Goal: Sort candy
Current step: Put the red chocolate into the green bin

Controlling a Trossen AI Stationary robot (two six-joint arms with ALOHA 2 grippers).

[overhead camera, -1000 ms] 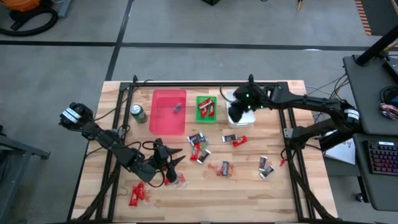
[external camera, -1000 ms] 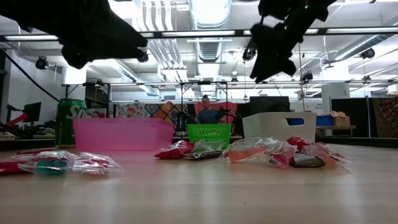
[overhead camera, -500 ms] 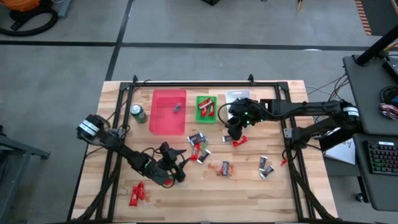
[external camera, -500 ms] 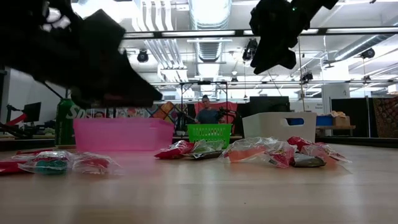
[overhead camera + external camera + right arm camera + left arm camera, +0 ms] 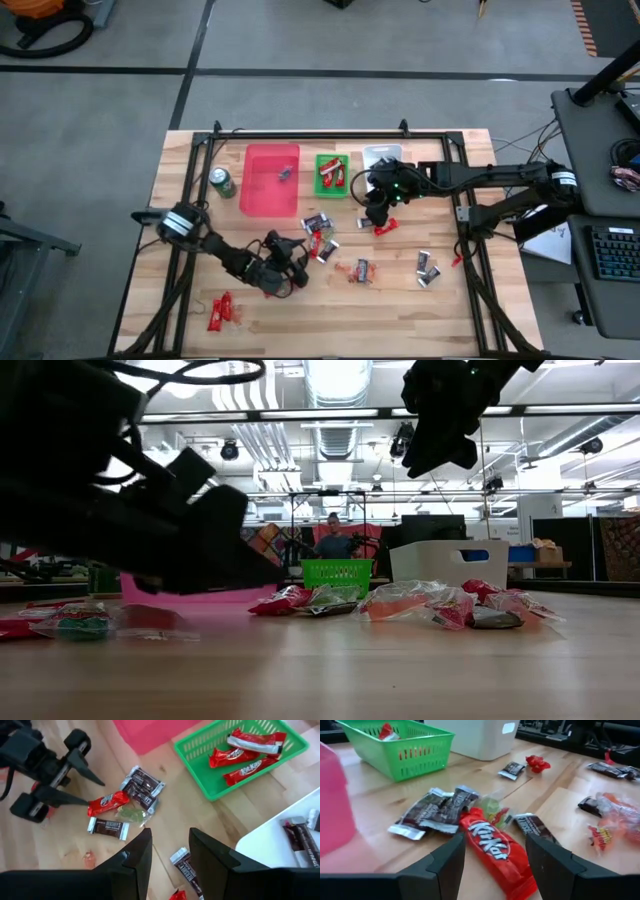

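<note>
Left end effector [image 5: 495, 857] is part-open, empty, low over the bench middle, lined up on the red KitKat bar [image 5: 496, 847] in the loose candy cluster [image 5: 318, 236]. Bar is judged light, with slick, crinkly film over a stiff wafer; best pinched across the short width at mid-length, clear of the dark bars [image 5: 437, 811] touching it. Right end effector [image 5: 167, 847] is part-open and empty near the green basket [image 5: 319, 187] and white bin [image 5: 372, 152].

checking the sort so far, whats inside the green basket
The green basket holds three red-wrapped candies, one reading KitKat. Nothing else shows in it in the right wrist view; whether anything lies beneath them cannot be seen.
</note>
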